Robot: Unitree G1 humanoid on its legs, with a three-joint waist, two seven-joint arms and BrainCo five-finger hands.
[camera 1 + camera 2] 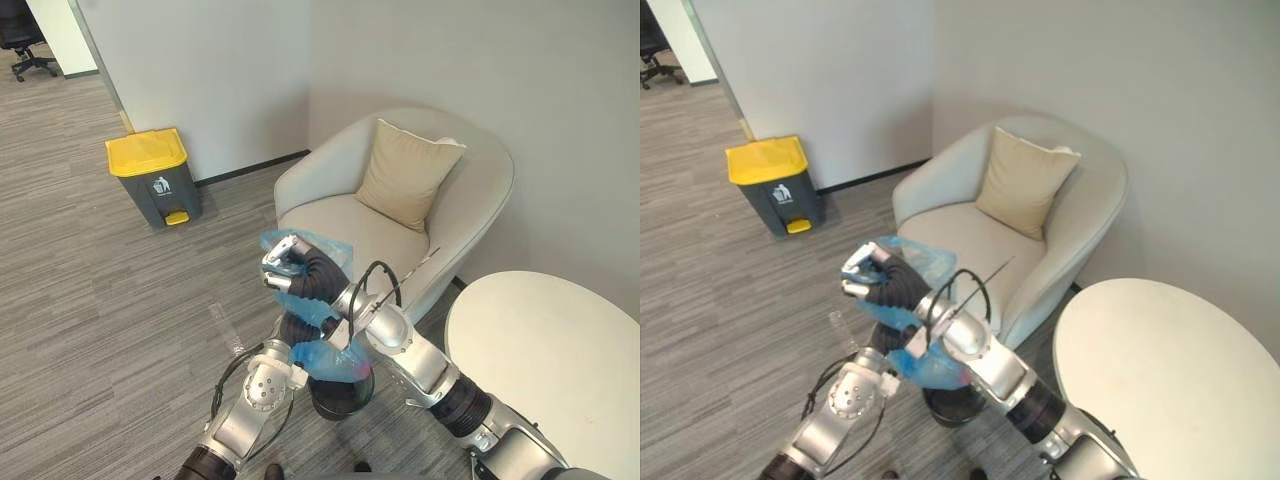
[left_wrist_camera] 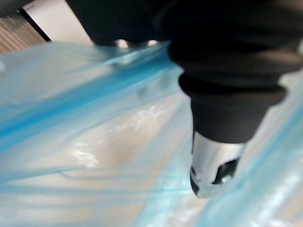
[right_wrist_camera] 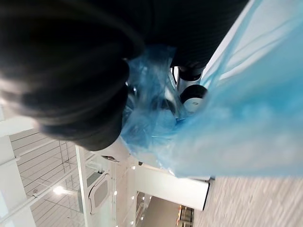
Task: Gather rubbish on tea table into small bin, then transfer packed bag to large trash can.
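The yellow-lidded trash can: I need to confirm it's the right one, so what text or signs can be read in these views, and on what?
On the trash can: a white pictogram on its grey front, seemingly a figure dropping litter; any lettering is too small.
On the blue bag: no print visible.

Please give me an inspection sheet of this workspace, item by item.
Surface: round white tea table, no rubbish seen on its visible part.
Job's things: blue bag held up over small black bin; large trash can by the wall, yellow lid shut.
Clutter: nothing seen.
Robot hands: right robot hand shut on the bag's top; left robot hand lower, among the bag's folds.
Cables: black ones looped along both robot arms.
Surroundings: armchair with beige cushion, grey floor.
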